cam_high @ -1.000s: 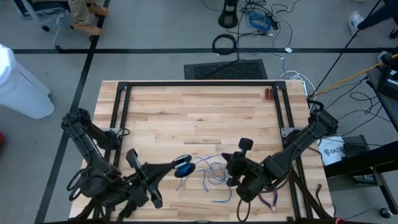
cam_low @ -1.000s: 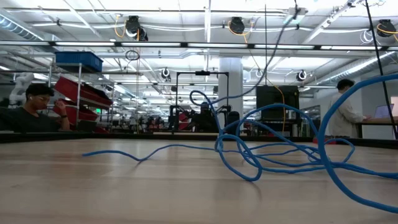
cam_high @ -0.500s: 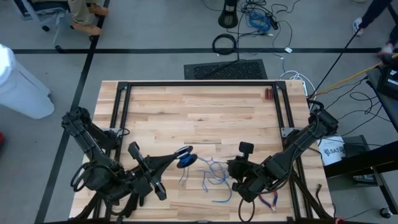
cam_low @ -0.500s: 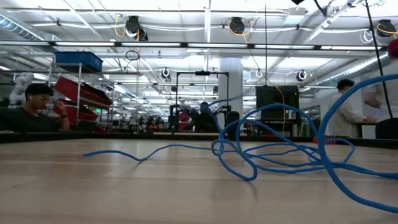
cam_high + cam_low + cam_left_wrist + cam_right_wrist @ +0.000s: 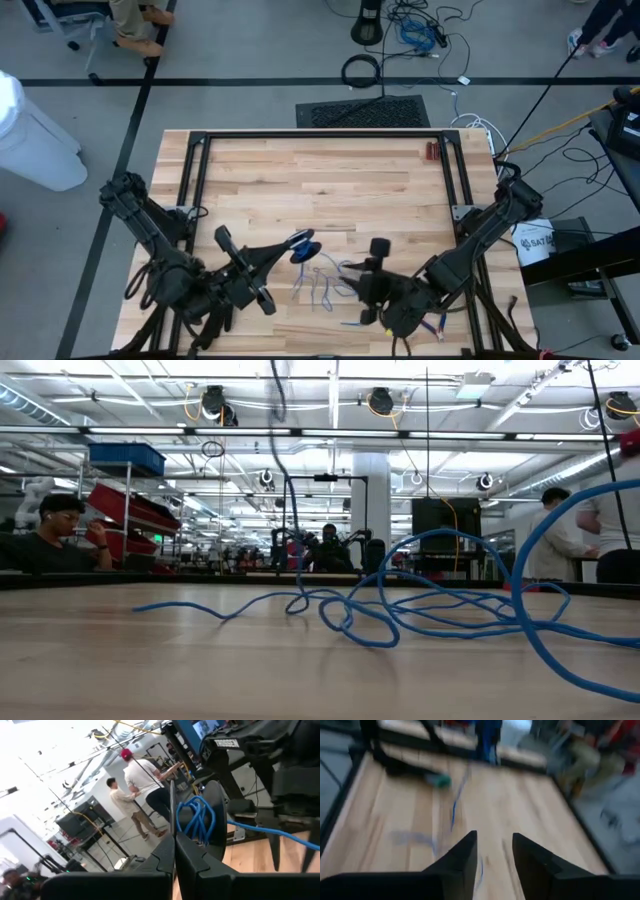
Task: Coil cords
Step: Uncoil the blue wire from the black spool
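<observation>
Cord (image 5: 325, 280) on table (image 5: 320, 180), 6 o'clock of centre; left gripper (image 5: 300, 246) at its 10 o'clock, right gripper (image 5: 368, 295) at its 4 o'clock.

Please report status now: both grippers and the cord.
Left gripper shut on cord bundle, lifted. Right gripper open, empty, over loose cord on table. Nothing blocking.

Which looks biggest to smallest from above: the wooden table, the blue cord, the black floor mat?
1. Wooden table
2. Black floor mat
3. Blue cord, in the span of its loose loops; it is far thinner.
</observation>
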